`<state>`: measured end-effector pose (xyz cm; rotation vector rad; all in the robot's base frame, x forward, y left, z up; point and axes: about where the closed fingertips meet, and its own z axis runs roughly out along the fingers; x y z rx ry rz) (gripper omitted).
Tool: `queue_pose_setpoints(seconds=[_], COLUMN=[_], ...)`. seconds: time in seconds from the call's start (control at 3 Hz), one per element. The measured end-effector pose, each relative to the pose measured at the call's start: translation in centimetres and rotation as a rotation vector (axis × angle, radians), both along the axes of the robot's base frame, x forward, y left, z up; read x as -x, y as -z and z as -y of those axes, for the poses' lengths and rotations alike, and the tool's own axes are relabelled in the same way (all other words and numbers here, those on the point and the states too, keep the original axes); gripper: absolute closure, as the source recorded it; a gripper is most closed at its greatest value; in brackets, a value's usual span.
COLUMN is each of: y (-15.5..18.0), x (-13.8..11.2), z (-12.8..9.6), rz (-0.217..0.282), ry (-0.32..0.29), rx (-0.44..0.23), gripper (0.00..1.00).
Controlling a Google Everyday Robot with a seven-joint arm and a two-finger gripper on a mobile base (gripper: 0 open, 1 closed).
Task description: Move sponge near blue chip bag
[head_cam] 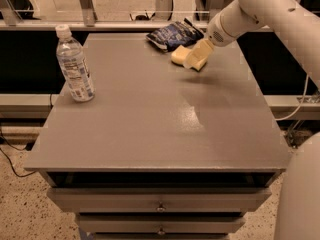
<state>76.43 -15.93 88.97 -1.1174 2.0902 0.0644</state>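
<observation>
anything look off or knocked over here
Nothing stands out: bottle upright at left, chip bag lying at the table's far edge, sponge right beside it, gripper at the sponge.

Glossy, wrinkled foil is shown by the blue chip bag (174, 34), and soft matt foam by the sponge (178, 54), at which the gripper (196, 60) is placed. The table (150, 129) is finished smooth grey, faintly sheened.

Upper centre: sponge (179, 55) on bench (165, 124), just in front of blue chip bag (174, 34). Tool (196, 60) at sponge's right end. Bottle (75, 66) stands upper left, well apart.
</observation>
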Motion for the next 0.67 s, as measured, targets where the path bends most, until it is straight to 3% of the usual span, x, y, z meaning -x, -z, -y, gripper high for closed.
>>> queue_pose_setpoints(seconds=[0.67], y=[-0.9], x=[3.0], z=[5.1], rz=[0.042], ry=[-0.035], rx=[-0.130], gripper=[0.00])
